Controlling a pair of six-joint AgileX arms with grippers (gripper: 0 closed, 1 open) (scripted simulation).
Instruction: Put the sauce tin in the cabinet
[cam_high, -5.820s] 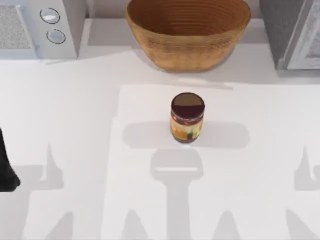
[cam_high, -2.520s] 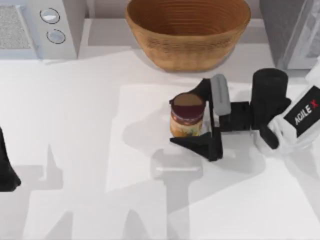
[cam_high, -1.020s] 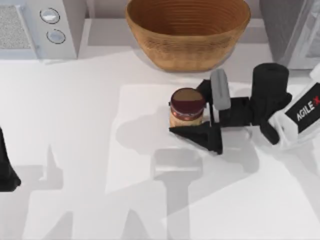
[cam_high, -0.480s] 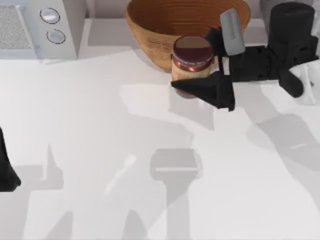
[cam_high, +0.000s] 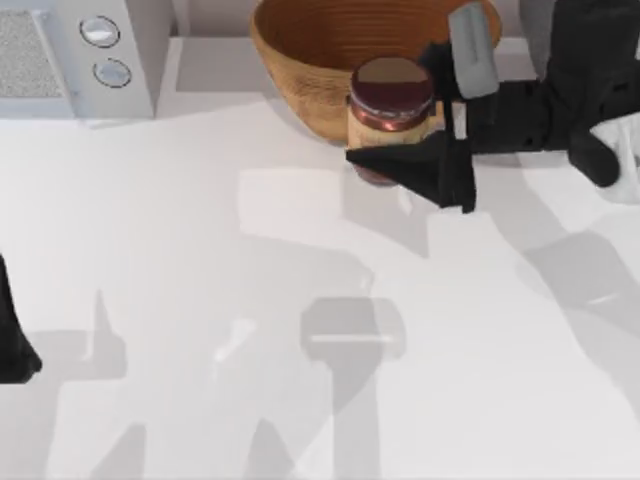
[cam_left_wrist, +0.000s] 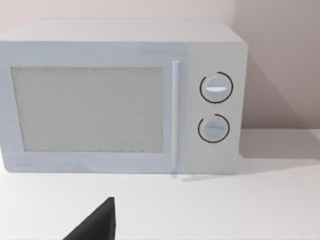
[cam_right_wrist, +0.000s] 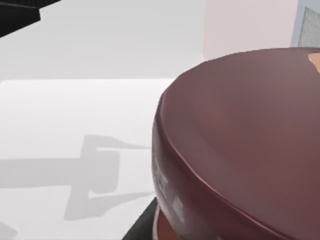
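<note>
A white table seen from above. The right gripper (cam_high: 400, 135), black with two fingers, is clamped on the sauce tin (cam_high: 390, 100), a small upright cylinder with a dark maroon rim, brown top and orange-yellow label. One finger (cam_high: 415, 165) lies across the tin's near side and the other sits on its far side, so the tin is held from the right, long axis upright. Judging by its shadow lying apart on the table, the tin hangs lifted above the surface, at the far middle of the scene, overlapping the near rim of a large woven tan basket (cam_high: 300, 60). In the right wrist view the maroon rim (cam_right_wrist: 235, 150) sits very close to the camera. The cabinet (cam_high: 535, 20), a speckled dark-grey box, stands at the far right corner, largely hidden behind the right arm; it lies to the right of the tin, so the carry likely goes rightward and slightly farther back. The left arm (cam_high: 15, 340) is parked at the near left edge; I cannot tell its finger state. A white microwave with two round knobs (cam_high: 105, 50) stands at the far left.
</note>
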